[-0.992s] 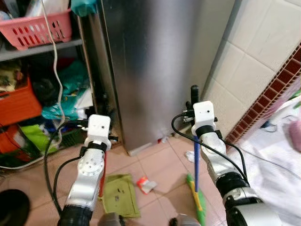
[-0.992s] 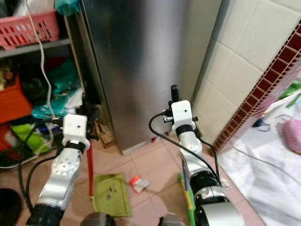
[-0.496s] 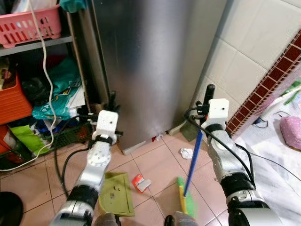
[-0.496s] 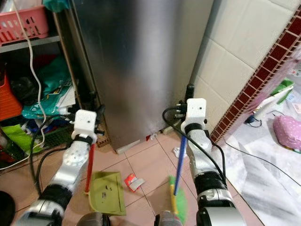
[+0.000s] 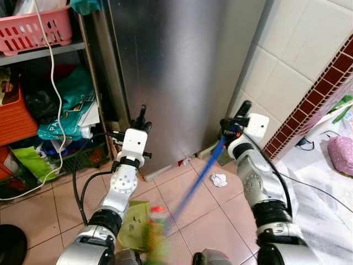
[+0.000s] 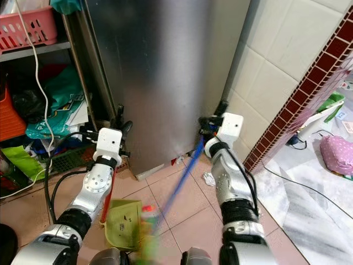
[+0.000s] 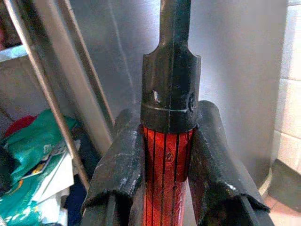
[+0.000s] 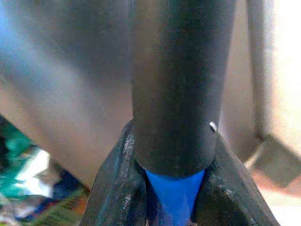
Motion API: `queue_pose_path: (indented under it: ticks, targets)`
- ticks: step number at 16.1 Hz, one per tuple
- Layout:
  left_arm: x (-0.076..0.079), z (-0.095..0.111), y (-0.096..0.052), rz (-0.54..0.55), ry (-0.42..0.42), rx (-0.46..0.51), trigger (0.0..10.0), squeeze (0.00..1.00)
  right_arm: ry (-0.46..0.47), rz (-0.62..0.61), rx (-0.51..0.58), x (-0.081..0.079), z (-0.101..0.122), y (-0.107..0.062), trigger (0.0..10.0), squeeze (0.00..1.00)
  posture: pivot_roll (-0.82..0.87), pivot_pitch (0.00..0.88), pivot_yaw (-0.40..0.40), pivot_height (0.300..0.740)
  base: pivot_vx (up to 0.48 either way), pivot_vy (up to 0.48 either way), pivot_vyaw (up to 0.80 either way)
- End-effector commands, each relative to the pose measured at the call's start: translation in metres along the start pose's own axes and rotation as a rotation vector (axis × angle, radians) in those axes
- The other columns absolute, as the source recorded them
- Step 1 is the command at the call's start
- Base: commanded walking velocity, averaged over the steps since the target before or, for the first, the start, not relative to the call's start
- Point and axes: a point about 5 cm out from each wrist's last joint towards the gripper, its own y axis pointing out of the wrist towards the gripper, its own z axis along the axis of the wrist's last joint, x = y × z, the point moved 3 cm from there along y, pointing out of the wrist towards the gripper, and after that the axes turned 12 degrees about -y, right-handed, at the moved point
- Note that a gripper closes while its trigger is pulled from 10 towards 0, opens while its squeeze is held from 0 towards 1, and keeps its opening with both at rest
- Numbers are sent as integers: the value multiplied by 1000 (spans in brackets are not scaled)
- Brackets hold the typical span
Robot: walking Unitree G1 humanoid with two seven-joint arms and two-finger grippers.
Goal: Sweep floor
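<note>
The broom (image 5: 199, 178) has a thin blue shaft with a black cap at its top end, and it runs at a steep slant from beside the foot of the steel refrigerator (image 5: 176, 72) down across the tiles. Its green and yellow bristle head (image 5: 156, 240) is a motion-blurred smear near the bottom of the head views, just beside the dustpan (image 6: 124, 223). The right gripper (image 8: 176, 188) is clamped on the broom just under the black cap, its worn black rubber fingers (image 8: 117, 183) pressed to both sides of the shaft, in front of the refrigerator's right corner.

The dustpan is a flat olive-green plastic scoop lying on the floor in front of the refrigerator's left edge, with a ribbed red handle (image 7: 167, 179) that ends in a black cap. The left gripper (image 7: 167, 188) grips that red handle tightly just below the cap.

The refrigerator is tall, smooth brushed metal with dull reflections. The floor (image 5: 215, 221) is matte salmon-pink square tile with pale grout. A crumpled white scrap of paper (image 5: 219, 180) lies on the tiles in front of the refrigerator's right corner.
</note>
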Motion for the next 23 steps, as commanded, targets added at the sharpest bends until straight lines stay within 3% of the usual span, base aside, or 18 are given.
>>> queue_pose_path:
  ticks: [1, 2, 4, 5, 8, 12, 14, 17, 20, 22, 23]
  targets:
    - [9, 3, 2, -25, -9, 13, 10000, 0, 17, 31, 40, -4, 14, 2, 10000, 0, -139, 26, -43, 740, 0, 0, 0]
    - [10, 3, 2, -31, -13, 12, 10000, 0, 12, 54, 39, -6, 15, 2, 10000, 0, -139, 25, -42, 740, 0, 0, 0]
    - [12, 1, 2, -44, -12, 7, 10000, 0, -125, 196, 46, -20, 19, 0, 10000, 0, -138, 23, -40, 740, 0, 0, 0]
    - [13, 1, 2, -47, -10, 5, 10000, 0, -133, 245, 49, -25, 22, -1, 10000, 0, -138, 23, -40, 740, 0, 0, 0]
    - [15, 0, 2, -60, -13, 2, 10000, 0, -103, 439, 77, -45, 40, -6, 10000, 0, -137, 21, -33, 740, 0, 0, 0]
    - [18, -3, 2, -74, -11, -11, 10000, 0, 27, 676, 195, -78, 95, -19, 10000, 0, -136, 21, -30, 740, 0, 0, 0]
    - [18, -4, 1, -78, -11, -15, 10000, 0, 17, 651, 272, -75, 119, -15, 10000, 0, -134, 21, -29, 740, 0, 0, 0]
    - [17, -3, 2, -75, -6, -9, 10000, 0, -269, 492, 363, -62, 132, -6, 10000, 0, -132, 21, -25, 740, 0, 0, 0]
    - [23, -4, 1, -111, -97, -26, 10000, 0, -385, 344, 360, -49, 119, -1, 10000, 0, -125, 23, -30, 740, 0, 0, 0]
    - [47, -10, -2, -223, -129, -76, 10000, 0, -455, 303, 358, -49, 106, -1, 10000, 0, -122, 22, -27, 740, 0, 0, 0]
    - [51, -11, -3, -239, -123, -82, 10000, 0, -474, 301, 355, -51, 99, -1, 10000, 0, -122, 22, -27, 740, 0, 0, 0]
